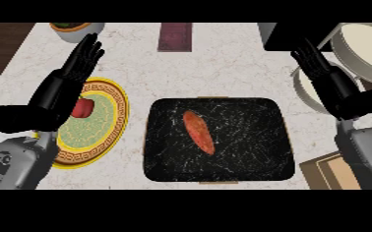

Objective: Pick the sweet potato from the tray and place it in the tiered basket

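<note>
An orange sweet potato (198, 131) lies slantwise left of centre on the black speckled tray (247, 162) in the middle of the counter. The tiered basket (357, 49), with white round tiers, stands at the right edge, partly cut off. My right hand (330, 83) is raised with straight fingers in front of the basket, to the right of the tray and apart from it. At the left, my left hand (69, 81) stands open, fingers up, over the edge of a plate. Neither hand holds anything.
A yellow-rimmed green plate (105, 128) with a red item (82, 108) sits left of the tray. At the back are a potted plant (76, 29) and a dark red block (176, 36). A wooden board (330, 169) lies at the lower right.
</note>
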### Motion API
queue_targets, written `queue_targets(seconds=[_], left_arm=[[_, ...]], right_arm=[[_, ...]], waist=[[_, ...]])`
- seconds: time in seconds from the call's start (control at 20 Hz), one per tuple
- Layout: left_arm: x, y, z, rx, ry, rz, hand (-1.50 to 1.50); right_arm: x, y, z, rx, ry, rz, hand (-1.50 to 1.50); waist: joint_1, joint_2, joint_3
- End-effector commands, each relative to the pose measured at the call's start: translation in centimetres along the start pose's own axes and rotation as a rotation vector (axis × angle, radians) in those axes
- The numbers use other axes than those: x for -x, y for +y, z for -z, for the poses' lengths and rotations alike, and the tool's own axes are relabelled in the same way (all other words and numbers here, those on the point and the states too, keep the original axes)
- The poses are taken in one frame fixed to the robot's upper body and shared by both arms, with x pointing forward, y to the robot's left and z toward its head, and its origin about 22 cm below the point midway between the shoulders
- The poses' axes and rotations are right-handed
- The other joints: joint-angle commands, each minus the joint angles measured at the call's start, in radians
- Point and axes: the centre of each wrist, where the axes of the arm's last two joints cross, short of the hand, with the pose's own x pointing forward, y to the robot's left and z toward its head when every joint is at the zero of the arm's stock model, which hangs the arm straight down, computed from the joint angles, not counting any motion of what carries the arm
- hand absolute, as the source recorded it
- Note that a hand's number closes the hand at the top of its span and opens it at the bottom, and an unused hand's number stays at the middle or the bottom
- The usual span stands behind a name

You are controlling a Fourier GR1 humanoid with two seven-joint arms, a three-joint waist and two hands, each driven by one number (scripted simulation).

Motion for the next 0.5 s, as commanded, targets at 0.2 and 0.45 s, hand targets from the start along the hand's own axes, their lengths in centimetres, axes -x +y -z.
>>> queue_targets(seconds=[0.2, 0.45], left_arm=[[4.2, 4.4, -3.4, -0.260, 0.231, 0.255, 0.00], [5.2, 4.7, -4.9, -0.290, 0.329, 0.236, 0.00]], right_arm=[[0.2, 8.9, 2.1, -0.029, 0.092, 0.292, 1.50], [6.5, 6.1, -3.0, 0.423, 0.462, -0.029, -1.50]], waist=[[0.011, 0.011, 0.009], [-0.011, 0.008, 0.004]])
